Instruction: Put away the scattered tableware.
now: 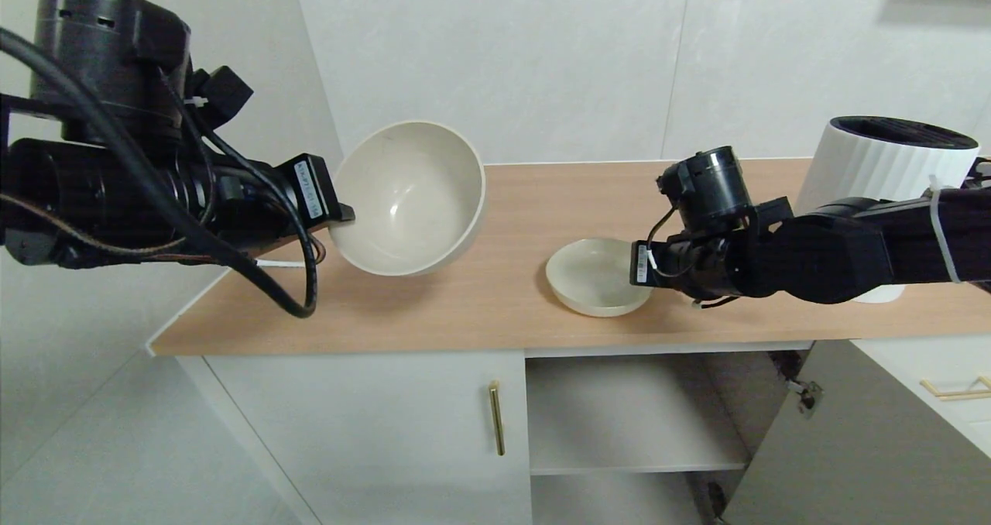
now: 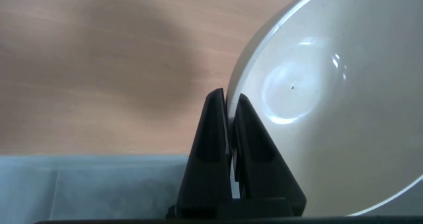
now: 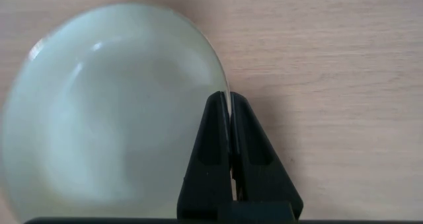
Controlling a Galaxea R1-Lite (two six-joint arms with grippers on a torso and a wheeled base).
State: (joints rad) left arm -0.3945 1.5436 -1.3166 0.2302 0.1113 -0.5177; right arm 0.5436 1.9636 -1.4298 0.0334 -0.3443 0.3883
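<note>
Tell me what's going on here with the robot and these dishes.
The left claw is shut on the rim of a large cream bowl, holding it tilted in the air above the wooden counter. The right claw grips the rim of a small shallow dish lying on the counter. Below, a cabinet door stands open.

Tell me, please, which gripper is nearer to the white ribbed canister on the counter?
Right. The right gripper, shut on the shallow dish, is left of the canister; the left gripper holds the bowl above the counter's opposite end.
</note>
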